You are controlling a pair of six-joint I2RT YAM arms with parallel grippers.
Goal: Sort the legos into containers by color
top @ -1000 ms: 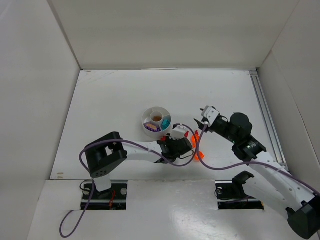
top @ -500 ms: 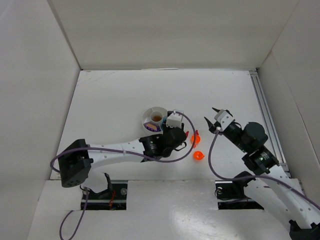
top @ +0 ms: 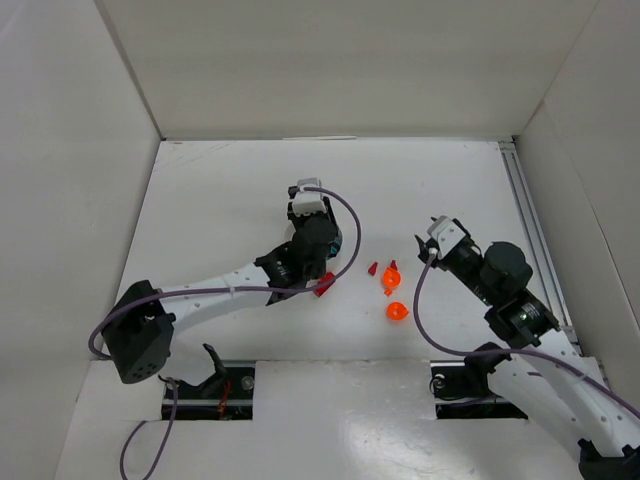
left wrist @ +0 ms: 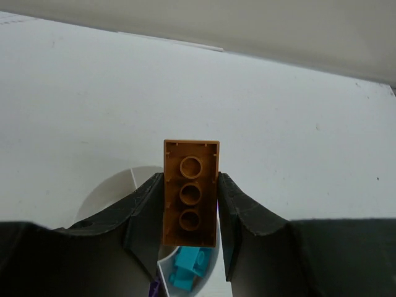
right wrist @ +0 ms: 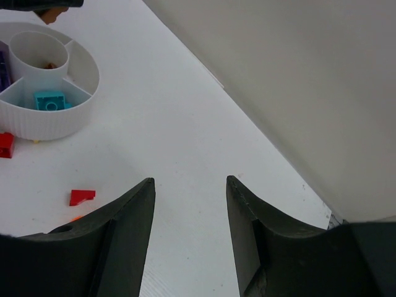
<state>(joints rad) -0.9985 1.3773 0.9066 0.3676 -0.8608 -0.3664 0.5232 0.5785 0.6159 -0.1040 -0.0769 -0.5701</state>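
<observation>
- The left gripper (left wrist: 189,180) is closed narrowly on a brown brick (left wrist: 190,201), one finger against each long side. The brick's hollow underside, with three round tubes, faces the wrist camera.
- The held brick hangs above the white dish (right wrist: 55,124), which sits near the middle of the tabletop (top: 220,200). From overhead the dish is almost wholly hidden under the left wrist.
- A teal brick (right wrist: 49,100) lies in one wedge section of the dish, on the side towards the right arm. A purple piece (right wrist: 3,71) shows in the next wedge, cut off by the picture's edge. The central cup (right wrist: 37,46) has something brown at its bottom, too small to make out.
- The right gripper (right wrist: 189,182) stands with its fingers well apart and nothing between them. It is off to the right of the dish, above bare tabletop.
- Loose pieces lie on the tabletop between the dish and the right arm: a red brick (top: 322,290) just beside the dish wall on its near side, a small red piece (top: 372,268), and orange pieces (top: 397,311) nearer the front edge.
</observation>
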